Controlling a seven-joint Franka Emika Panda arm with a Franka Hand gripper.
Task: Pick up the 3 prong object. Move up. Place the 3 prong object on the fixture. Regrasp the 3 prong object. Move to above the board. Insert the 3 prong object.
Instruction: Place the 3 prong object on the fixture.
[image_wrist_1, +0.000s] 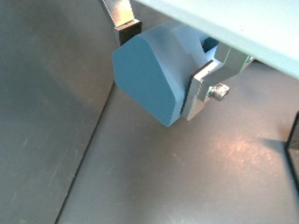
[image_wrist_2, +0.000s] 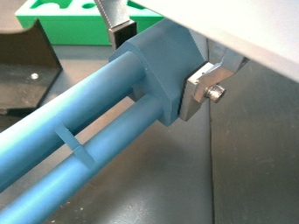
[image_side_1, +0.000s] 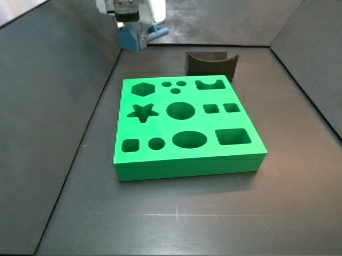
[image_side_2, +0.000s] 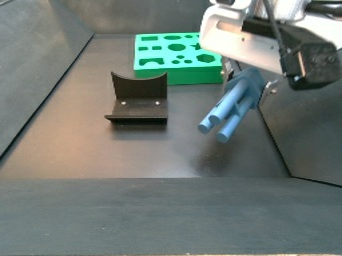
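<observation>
Gripper is up off the dark bench, fingers clamped on the block end of the one light blue plastic 3 prong object. Flat silver plates sit against both sides of the block in both wrist views. The long prongs slant down and away from the gripper in a side view, clear of the bench.

One bright green rectangular board with shaped holes lies flat, nothing in it. One dark L-shaped fixture stands beside the board, apart from the held piece.
</observation>
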